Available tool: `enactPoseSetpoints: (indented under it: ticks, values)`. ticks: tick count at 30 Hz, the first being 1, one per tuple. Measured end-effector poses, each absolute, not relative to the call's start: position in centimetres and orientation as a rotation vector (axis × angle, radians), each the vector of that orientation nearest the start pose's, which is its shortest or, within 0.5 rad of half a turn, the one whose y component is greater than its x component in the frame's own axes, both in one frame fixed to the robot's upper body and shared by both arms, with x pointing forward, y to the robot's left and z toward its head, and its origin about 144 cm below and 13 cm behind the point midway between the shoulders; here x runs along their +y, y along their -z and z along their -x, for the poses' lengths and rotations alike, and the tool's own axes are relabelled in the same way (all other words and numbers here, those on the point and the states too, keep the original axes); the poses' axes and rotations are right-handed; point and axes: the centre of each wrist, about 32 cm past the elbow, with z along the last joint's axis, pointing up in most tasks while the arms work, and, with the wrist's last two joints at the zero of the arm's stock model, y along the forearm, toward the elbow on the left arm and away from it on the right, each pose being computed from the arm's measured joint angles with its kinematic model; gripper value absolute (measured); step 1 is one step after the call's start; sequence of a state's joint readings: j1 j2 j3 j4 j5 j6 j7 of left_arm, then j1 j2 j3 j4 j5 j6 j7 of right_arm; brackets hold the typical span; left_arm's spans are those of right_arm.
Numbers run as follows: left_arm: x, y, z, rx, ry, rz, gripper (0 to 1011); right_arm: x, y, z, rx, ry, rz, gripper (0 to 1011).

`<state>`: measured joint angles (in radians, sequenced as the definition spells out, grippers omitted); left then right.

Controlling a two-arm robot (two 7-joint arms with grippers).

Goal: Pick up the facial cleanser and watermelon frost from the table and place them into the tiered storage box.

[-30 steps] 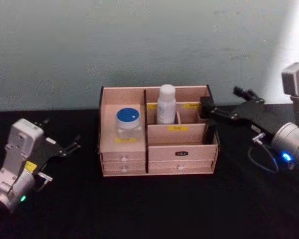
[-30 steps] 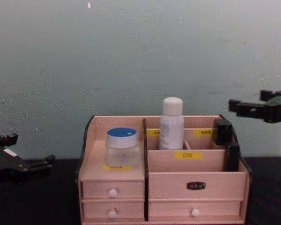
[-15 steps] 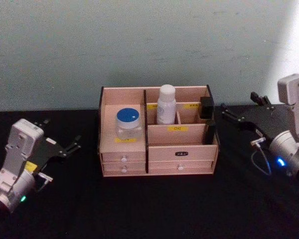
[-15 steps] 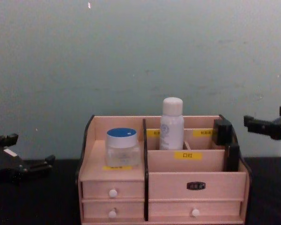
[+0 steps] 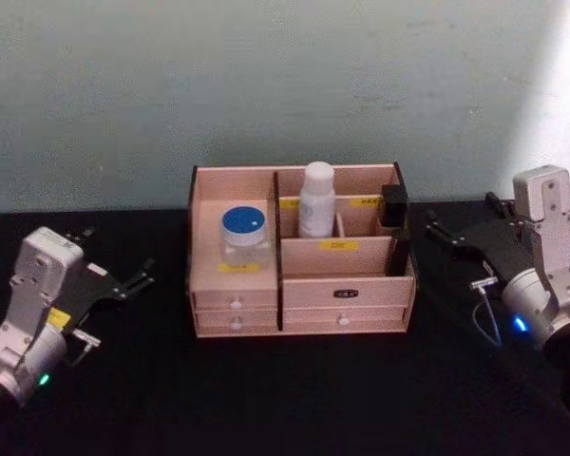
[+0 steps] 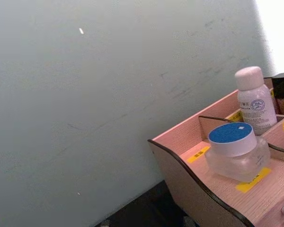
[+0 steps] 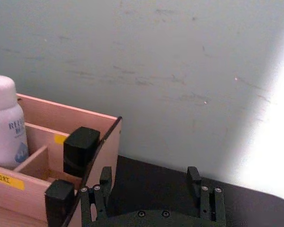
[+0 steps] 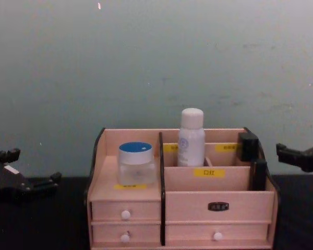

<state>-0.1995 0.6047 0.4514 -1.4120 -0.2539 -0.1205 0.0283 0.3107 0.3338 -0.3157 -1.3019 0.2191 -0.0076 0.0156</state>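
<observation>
Tiered storage box [image 5: 299, 285] | light wood, black edges | labels seemingly yellow

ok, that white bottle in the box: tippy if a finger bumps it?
Probably somewhat. The white bottle stands tall and narrow, rising well above the box dividers, so a knock near its cap could rock it. The compartment walls around its base would likely stop a full fall. It looks like rigid plastic, likely light, and its round body could roll if it came out.

A bare test bench: black-covered table [image 5: 285, 399] against a plain pale-green wall [image 5: 266, 85].
</observation>
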Motion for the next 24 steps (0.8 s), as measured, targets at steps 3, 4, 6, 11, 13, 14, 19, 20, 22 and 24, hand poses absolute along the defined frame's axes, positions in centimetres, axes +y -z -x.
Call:
enactPoseSetpoints:
  ticks: [3, 4, 6, 11, 13, 14, 19, 20, 22, 24]
  values:
    - [31.0, -114.0, -48.9, -0.285, -1.248, -0.304, 1001, -26.0, -115.4, -53.7, -0.115, 1.357, 0.172, 1003]
    - [31.0, -114.0, -48.9, -0.285, -1.248, -0.304, 1001, -25.9, -115.2, -53.7, -0.112, 1.359, 0.179, 1003]
    - [31.0, -114.0, -48.9, -0.285, -1.248, -0.304, 1001, -25.9, -115.0, -53.7, -0.108, 1.358, 0.187, 1002]
    - [31.0, -114.0, -48.9, -0.285, -1.248, -0.304, 1001, -25.7, -114.7, -53.7, -0.097, 1.350, 0.215, 1003]
    - [31.0, -114.0, -48.9, -0.285, -1.248, -0.304, 1002, -25.7, -114.6, -53.7, -0.094, 1.348, 0.221, 1002]
    - [31.0, -114.0, -48.9, -0.285, -1.248, -0.305, 1001, -25.7, -114.6, -53.7, -0.092, 1.346, 0.226, 1003]
    - [31.0, -114.0, -48.9, -0.285, -1.248, -0.304, 1002, -25.6, -114.6, -53.7, -0.089, 1.345, 0.237, 1002]
    - [31.0, -114.0, -48.9, -0.285, -1.248, -0.305, 1001, -25.6, -114.6, -53.7, -0.089, 1.345, 0.237, 1003]
    - [31.0, -114.0, -48.9, -0.285, -1.248, -0.305, 1001, -25.6, -114.6, -53.7, -0.089, 1.345, 0.237, 1003]
    - [31.0, -114.0, -48.9, -0.285, -1.248, -0.304, 1001, -25.7, -114.6, -53.7, -0.089, 1.345, 0.236, 1003]
